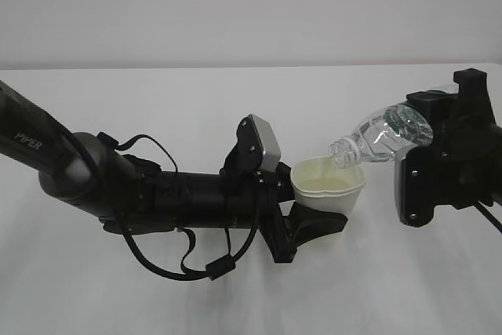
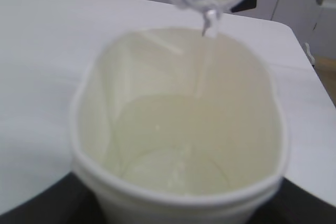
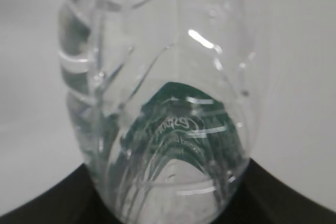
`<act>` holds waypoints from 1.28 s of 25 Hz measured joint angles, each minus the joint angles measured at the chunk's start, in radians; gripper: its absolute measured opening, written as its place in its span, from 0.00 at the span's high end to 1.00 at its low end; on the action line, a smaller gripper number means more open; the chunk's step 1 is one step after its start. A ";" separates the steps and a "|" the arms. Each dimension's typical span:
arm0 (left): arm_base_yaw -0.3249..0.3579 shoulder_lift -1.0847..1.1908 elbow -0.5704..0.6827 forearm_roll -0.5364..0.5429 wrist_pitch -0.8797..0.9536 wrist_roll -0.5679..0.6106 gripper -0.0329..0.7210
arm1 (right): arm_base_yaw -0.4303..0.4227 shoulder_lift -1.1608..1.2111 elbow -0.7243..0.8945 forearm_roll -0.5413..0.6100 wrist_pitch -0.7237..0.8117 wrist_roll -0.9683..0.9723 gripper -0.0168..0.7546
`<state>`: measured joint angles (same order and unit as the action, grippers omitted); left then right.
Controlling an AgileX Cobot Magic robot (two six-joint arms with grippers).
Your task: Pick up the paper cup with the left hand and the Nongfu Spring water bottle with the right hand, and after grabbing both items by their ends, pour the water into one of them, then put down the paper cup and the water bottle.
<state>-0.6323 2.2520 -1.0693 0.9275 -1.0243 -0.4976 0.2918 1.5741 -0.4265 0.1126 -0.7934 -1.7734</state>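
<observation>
The cream paper cup (image 1: pixel 328 186) is held off the table by my left gripper (image 1: pixel 307 213), shut on its lower part. In the left wrist view the cup (image 2: pixel 178 182) fills the frame, squeezed oval, with water (image 2: pixel 173 161) pooled at its bottom. My right gripper (image 1: pixel 427 147) is shut on the base end of the Nongfu Spring water bottle (image 1: pixel 382 136), which is tilted with its open neck down over the cup's rim. A thin stream of water (image 2: pixel 210 24) falls from the neck. The right wrist view shows the clear ribbed bottle (image 3: pixel 163 129) between the black fingers (image 3: pixel 47 198).
A white table (image 1: pixel 235 100) spreads around both arms, and a pale wall rises behind it. The table's far right edge (image 2: pixel 310 72) shows in the left wrist view, with pale furniture beyond it.
</observation>
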 joint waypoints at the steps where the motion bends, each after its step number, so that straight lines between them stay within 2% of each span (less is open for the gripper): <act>1: 0.000 0.000 0.000 0.000 0.000 0.000 0.38 | 0.000 0.000 0.000 0.000 0.000 0.000 0.47; 32: 0.000 0.012 0.000 0.000 -0.004 -0.009 0.38 | 0.000 0.000 0.000 -0.005 0.000 -0.001 0.47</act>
<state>-0.6323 2.2639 -1.0693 0.9275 -1.0286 -0.5062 0.2918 1.5741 -0.4265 0.1073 -0.7934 -1.7741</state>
